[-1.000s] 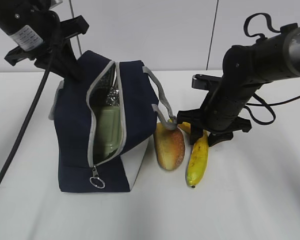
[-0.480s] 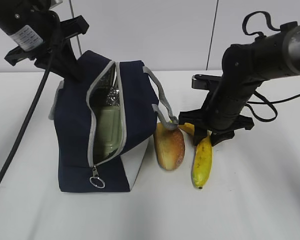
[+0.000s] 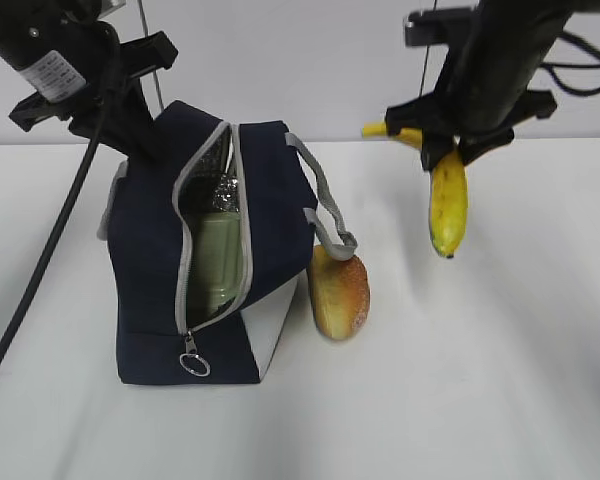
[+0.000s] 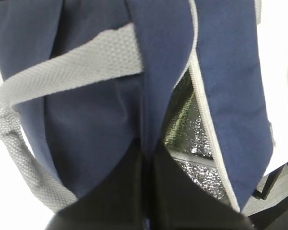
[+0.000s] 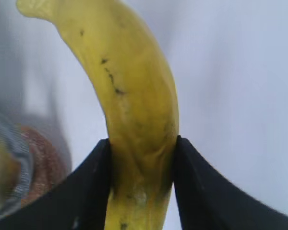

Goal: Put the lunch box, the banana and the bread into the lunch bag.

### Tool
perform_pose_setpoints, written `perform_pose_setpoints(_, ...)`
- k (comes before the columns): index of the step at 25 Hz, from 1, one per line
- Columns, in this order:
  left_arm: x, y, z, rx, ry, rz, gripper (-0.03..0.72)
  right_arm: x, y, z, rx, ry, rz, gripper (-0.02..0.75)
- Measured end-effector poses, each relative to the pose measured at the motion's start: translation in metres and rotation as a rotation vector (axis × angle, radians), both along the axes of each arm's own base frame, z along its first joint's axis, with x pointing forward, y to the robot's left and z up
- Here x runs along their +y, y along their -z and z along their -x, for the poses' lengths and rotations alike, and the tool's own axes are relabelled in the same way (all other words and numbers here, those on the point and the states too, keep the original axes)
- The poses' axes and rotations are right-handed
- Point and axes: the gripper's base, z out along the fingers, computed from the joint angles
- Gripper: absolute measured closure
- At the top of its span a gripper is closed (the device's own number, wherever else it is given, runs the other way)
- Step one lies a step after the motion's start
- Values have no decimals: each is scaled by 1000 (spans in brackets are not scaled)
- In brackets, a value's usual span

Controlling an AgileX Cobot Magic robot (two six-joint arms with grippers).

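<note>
White tabletop (image 3: 500, 400) and a pale wall frame our workspace. We keep our left gripper (image 4: 146, 158) pinched shut on a fold of the lunch bag (image 3: 150, 270) at its top rear edge, which, we judge, steadies the bag and holds its zippered mouth agape toward the camera. Through that opening we see the lunch box (image 3: 215, 260) already standing on end inside, against the silver foil lining (image 4: 187, 129). Our right gripper (image 5: 143, 163) clamps the banana (image 3: 448, 200) around its middle and holds it in the air, well clear of the table, tip hanging down, to the right of the bag. We judge it is next to go in. Bread (image 3: 338, 292) lies on the table, touching the bag's white lower panel, under the grey handle (image 3: 325, 205).
</note>
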Motion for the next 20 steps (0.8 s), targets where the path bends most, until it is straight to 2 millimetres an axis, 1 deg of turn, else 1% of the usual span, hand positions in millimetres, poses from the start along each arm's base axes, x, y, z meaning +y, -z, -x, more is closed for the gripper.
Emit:
perform_pose_setpoints(1, 0, 0, 0, -1, 3, -1, 690, -1, -15, 1, -36, 2, -10, 441)
perform_pose_setpoints(3, 0, 0, 0, -2, 4, -1, 690, 2, -38, 5, -80, 8, -74, 441)
perform_pose_setpoints(4, 0, 0, 0, -3, 6, -1, 690, 4, -45, 7, -88, -1, -105, 441)
perform_pose_setpoints(5, 0, 0, 0, -3, 6, -1, 690, 10, -52, 10, -87, -25, -171, 441)
perform_pose_setpoints(9, 0, 0, 0, -3, 7, -1, 690, 36, -62, 18, -33, -147, -453, 441)
perform_pose_setpoints(13, 0, 0, 0, -3, 7, -1, 690, 56, -65, 20, -1, -221, -682, 441)
perform_pose_setpoints(15, 0, 0, 0, -3, 7, -1, 690, 64, -61, 16, 20, -237, -780, 440)
perform_pose_setpoints(18, 0, 0, 0, -3, 7, -1, 690, 75, -47, 10, 67, -231, -872, 440)
perform_pose_setpoints(20, 0, 0, 0, -3, 7, -1, 690, 82, -36, 7, 100, -225, -899, 440)
